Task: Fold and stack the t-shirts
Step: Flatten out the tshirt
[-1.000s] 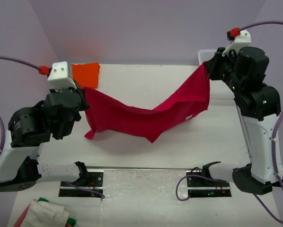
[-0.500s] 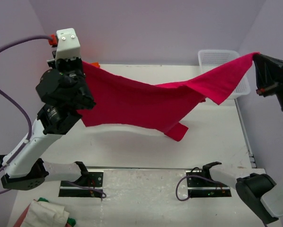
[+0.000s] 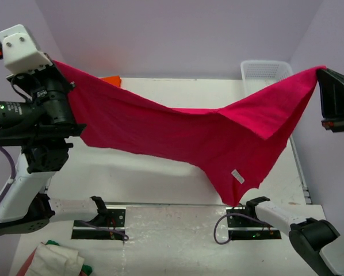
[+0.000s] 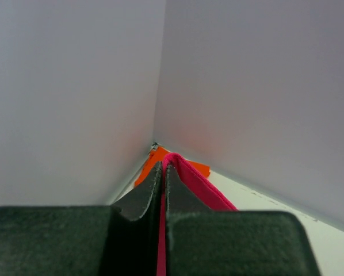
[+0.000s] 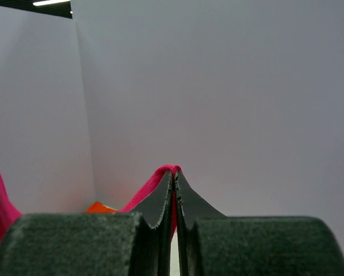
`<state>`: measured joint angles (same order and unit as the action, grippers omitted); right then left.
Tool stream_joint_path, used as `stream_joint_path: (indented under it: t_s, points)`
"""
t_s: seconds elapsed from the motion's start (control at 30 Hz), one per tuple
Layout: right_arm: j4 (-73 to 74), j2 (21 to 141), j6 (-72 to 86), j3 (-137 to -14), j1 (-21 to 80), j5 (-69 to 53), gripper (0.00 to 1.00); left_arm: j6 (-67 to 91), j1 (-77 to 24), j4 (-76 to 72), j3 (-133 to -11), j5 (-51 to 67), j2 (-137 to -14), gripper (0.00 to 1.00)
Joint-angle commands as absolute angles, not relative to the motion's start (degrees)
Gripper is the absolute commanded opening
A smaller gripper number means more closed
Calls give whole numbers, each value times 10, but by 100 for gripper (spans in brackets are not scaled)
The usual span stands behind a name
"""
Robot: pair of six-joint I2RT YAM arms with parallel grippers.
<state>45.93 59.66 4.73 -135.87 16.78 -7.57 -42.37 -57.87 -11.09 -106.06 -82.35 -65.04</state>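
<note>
**Crimson t-shirt held aloft between both arms**

Far left, top view: the left arm is raised high. The left gripper [image 3: 61, 68] is clamped on one edge of the crimson t-shirt [image 3: 178, 129]. In the left wrist view its dark fingers [image 4: 143, 198] are pressed together, with a thin line of pink-red cloth caught between them. At the bottom left corner, in front of the arm bases, a bundle of white cloth [image 3: 57, 260] with red and green bits is noted.

Just past the left fingertips, the orange t-shirt [image 4: 147, 169] is seen lying flat in the far left corner of the table, close to the walls. From above, only a sliver of it is left uncovered behind the red cloth.

Centre: the crimson t-shirt is stretched in the air above the white table [image 3: 178, 95] and sags in the middle. A shadow is cast on the table beneath it. Right of centre, one corner hangs low toward the near edge, and a small white label [image 3: 237, 176] is shown on it. Whether that corner touches anything cannot be told.

Right: a white slotted basket [image 3: 263, 70] is set at the far right corner of the table, partly hidden by the cloth. At the right edge, the right gripper [image 3: 321, 72] is closed on the shirt's other end. In the right wrist view a fold of red cloth is pinched between the fingers [image 5: 189, 204], peaking at their tips.
</note>
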Motion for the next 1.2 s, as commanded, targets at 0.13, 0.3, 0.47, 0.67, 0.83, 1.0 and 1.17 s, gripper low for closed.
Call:
stream_joint_path:
  t_s: [0.13, 0.3, 0.47, 0.67, 0.83, 1.0, 1.17]
  points:
    - [401, 775, 4, -1389, 169, -48, 0, -130, -450, 240, -1251, -605, -854, 0]
    - [384, 820, -33, -1393, 168, -26, 0, -4, -310, 373, -1371, -406, -964, 0]
    - [387, 859, -68, -1433, 168, 1, 0, 52, -165, 390, -1439, -250, -1051, 0]
    - [386, 882, -107, -1439, 163, 65, 0, 84, -42, 382, -1434, -89, -1060, 0]
    - [388, 859, -116, -1426, 161, 85, 0, 106, -4, 372, -1364, -13, -1006, 0]
    - [403, 804, -121, -1414, 169, 97, 0, 112, -4, 379, -1325, 61, -936, 0]
    - [409, 752, -160, -1406, 264, 162, 0, 133, -9, 374, -1302, 121, -861, 0]
